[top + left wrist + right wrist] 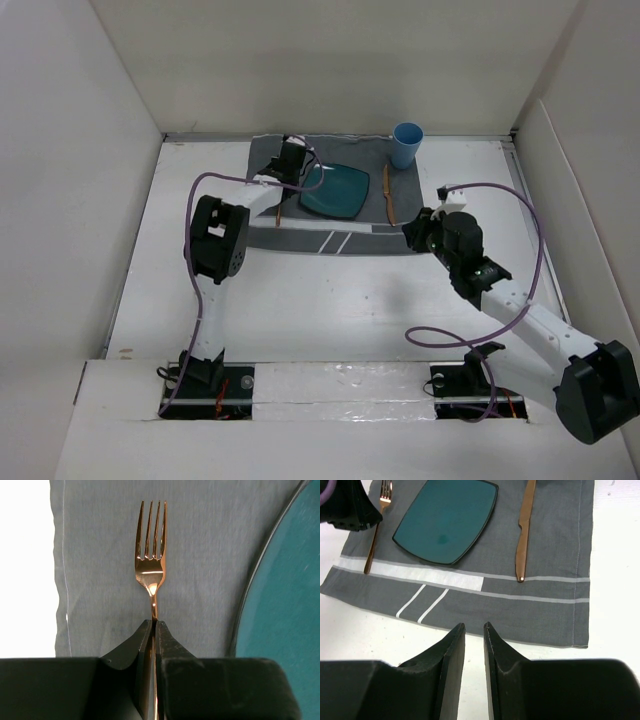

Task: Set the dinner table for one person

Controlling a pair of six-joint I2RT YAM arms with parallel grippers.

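Bench [330,300]: white, flat, matte; carries the grey striped placemat [290,238] at its far side, centre. I judge the surface rigid, nothing to grip there, so handling notes go to the fork.

Fork [150,570]: copper-coloured, polished, lies along the left strip of the placemat, just beside the teal plate [285,605] and not touching it, tines pointing to the far edge. It looks like thin, stiff metal, light and slick; I expect it to pivot or slip if pinched near one end.

Left pincer [155,625]: jaws closed on the fork's neck, just below the tines. Handle end shows on the white stripe in the right wrist view. A hold nearer mid-handle would balance better, in my estimate.

Right pincer [474,627]: narrow gap, nothing between, hovering over bare bench off the placemat's near edge.

Knife [524,535] lies right of the plate; blue cup [407,143] stands at the far right corner.
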